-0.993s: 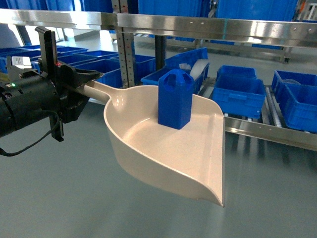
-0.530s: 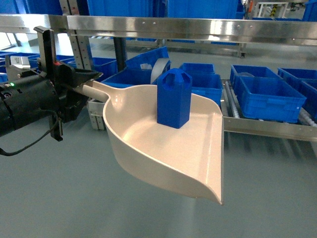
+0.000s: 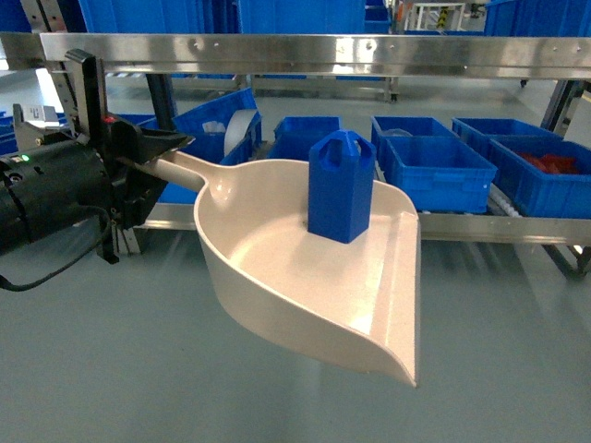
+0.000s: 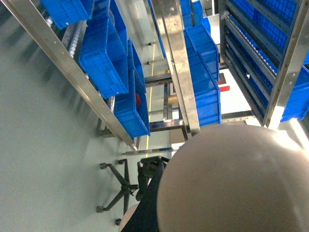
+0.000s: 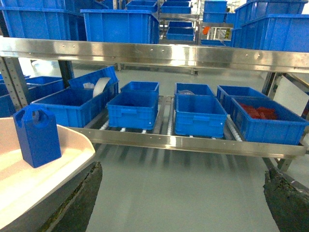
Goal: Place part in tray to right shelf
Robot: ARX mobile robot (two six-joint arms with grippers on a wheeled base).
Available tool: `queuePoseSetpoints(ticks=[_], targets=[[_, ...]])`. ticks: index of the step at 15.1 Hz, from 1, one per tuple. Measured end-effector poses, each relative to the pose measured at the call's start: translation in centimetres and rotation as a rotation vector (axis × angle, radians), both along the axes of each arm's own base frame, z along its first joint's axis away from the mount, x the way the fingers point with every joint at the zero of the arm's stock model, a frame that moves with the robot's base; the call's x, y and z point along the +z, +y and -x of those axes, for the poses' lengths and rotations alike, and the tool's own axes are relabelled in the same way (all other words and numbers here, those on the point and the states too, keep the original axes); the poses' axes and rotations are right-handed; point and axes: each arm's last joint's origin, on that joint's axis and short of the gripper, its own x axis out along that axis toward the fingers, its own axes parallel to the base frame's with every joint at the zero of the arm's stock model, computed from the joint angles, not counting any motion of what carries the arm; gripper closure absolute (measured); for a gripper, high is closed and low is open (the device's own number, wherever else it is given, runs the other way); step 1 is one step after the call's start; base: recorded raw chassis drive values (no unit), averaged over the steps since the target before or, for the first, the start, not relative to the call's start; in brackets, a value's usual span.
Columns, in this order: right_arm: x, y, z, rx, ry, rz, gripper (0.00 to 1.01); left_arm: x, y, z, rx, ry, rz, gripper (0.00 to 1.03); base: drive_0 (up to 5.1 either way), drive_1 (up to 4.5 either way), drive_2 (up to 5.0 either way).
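My left end effector (image 3: 152, 152) pinches the handle of the tray (image 3: 277, 277), holding it above the floor; the part (image 3: 341, 185) stands upright inside it, near the back wall; beyond runs the right shelf (image 3: 480, 228), carrying blue crates (image 3: 434, 171); my right end effector (image 5: 183, 193) is spread wide, holding nothing.

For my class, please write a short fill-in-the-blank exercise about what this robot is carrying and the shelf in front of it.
1. The blue part stands ____ in the tray.
2. The left gripper grips the tray by its ____.
3. One crate on the right shelf holds ____ items.

Missing words: upright; handle; red
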Motion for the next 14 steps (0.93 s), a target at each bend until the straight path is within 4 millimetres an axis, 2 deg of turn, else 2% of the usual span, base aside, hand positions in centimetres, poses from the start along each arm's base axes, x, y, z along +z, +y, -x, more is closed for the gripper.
queuePoseSetpoints(ticks=[14], targets=[[0.01,0.0,0.0,0.0,-0.001,0.0,0.03,0.0,0.13,-0.02,0.007,0.001,0.0,0.89,0.0,0.0,0.0]])
